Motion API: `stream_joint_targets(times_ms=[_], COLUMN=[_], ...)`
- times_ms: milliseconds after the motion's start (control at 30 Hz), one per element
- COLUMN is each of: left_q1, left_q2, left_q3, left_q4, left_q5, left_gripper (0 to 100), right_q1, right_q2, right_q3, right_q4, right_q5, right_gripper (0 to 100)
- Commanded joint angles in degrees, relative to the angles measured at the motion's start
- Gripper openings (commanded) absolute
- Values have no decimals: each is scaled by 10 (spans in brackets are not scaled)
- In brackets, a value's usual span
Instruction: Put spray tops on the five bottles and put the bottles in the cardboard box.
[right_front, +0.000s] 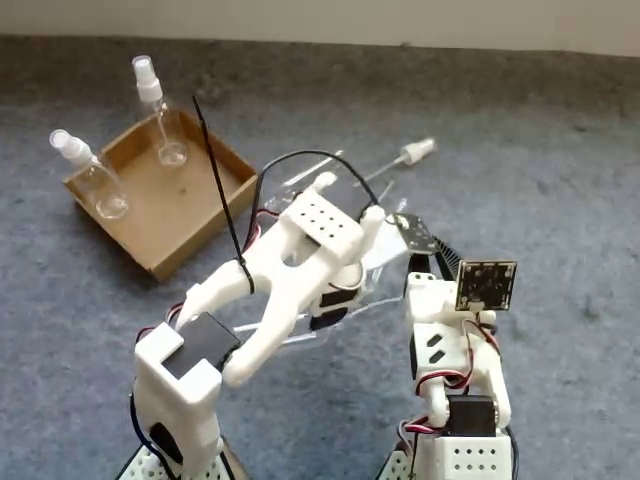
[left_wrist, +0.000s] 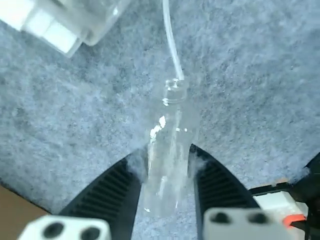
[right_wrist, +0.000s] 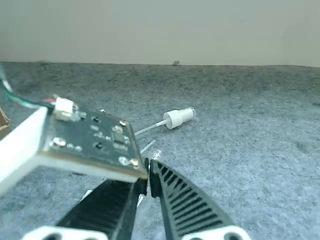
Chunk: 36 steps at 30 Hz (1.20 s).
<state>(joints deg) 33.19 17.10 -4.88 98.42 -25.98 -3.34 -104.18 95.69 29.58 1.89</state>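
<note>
Grey felt-like counter (right_front: 560, 200), pale wall at the back. L gripper (left_wrist: 167, 157): black ribbed fingers (left_wrist: 120, 185) clamped on either side of a clear bottle (left_wrist: 170, 130), which lies on the counter w/ no top on and its open mouth pointing away from the wrist. A thin white tube (left_wrist: 170, 35) runs to that mouth; its end sits at the rim, can't tell if it is inside. R gripper (right_wrist: 149, 167): fingers (right_wrist: 175, 195) together, tips touching, nothing seen btwn them, well above the counter. A dark circuit board (right_wrist: 95, 137) on a white mount sits close in front of them. Beyond the tips, apart from them, a spray top (right_wrist: 179, 117) lies on its side on the counter, tube trailing toward the L arm.

From above, L arm (right_front: 290, 270) stretches over the middle of the counter; R arm (right_front: 455, 370) stays near its base. Spray top (right_front: 417, 151) lies past both. Cardboard box (right_front: 175, 215) sits far left, well apart, w/ two capped bottles in it: one (right_front: 95, 180) leaning at the near-left corner, one (right_front: 165, 125) upright at the back.
</note>
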Motion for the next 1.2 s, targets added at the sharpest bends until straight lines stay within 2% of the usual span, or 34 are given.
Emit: stream_joint_targets(times_ms=[0,200,333,500,600,733,1033,1167], left_q1=[-6,-7,-6,-7,-7,-7,-7,-16], left_q2=[-21,-76,-76,-82,-82,-82,-77,-77], left_q3=[-53,-45,2,65,109,153,229,276], left_q4=[20,20,20,17,-44,-124,-200,-245], left_q5=[-4,-4,-10,-68,-70,-70,-71,-70], left_gripper=[88,88,95,203,245,252,255,315], right_q1=[5,5,5,5,5,5,5,5], right_q2=[-7,-7,-7,-7,-7,-7,-7,-7], right_q3=[78,78,78,78,78,78,78,78], right_q4=[-16,-16,-16,-16,-16,-16,-18,-18], right_q5=[2,2,2,2,2,4,4,4], right_gripper=[4,4,4,4,4,4,4,4])
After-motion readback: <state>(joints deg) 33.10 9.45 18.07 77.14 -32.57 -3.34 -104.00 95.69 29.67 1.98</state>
